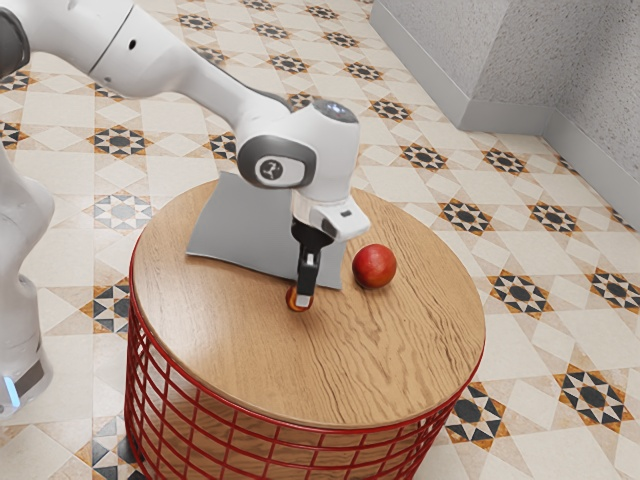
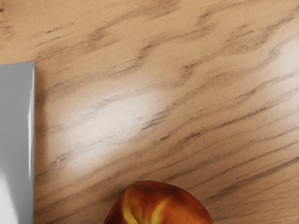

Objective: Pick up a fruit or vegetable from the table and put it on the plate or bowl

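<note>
A small red-and-yellow peach (image 1: 296, 300) lies on the round wooden table (image 1: 330, 350), just off the front edge of the flat grey plate (image 1: 250, 225). My gripper (image 1: 304, 291) reaches straight down onto the peach and hides part of it. In the wrist view the peach (image 2: 159, 204) sits right under my hand on the wood, and the grey plate (image 2: 16, 140) lies beside it. A larger red apple (image 1: 374, 266) rests on the table toward the exterior view's right of the gripper, apart from it.
The table stands on a red wire basket base (image 1: 200, 420) over a patterned tile floor. Bare wood stretches in front of the peach and to the exterior view's right. A grey wall (image 1: 520, 50) runs along the back right.
</note>
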Controlling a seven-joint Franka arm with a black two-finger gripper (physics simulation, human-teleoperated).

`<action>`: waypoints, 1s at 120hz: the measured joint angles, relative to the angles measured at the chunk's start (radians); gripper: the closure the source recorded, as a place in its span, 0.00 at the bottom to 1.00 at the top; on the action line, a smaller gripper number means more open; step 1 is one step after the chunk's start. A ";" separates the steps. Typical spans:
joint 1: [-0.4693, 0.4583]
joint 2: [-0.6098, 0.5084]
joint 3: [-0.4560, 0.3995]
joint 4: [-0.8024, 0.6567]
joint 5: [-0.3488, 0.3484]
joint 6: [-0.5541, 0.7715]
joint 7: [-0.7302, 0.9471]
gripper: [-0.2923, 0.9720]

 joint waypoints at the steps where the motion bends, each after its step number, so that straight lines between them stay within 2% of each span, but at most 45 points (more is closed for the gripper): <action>1: 0.000 0.000 0.000 0.000 0.000 0.001 0.000 0.23; 95: -0.012 0.003 0.000 -0.063 -0.008 0.078 0.006 0.24; 120: -0.012 0.007 0.000 -0.065 -0.007 0.090 0.006 0.53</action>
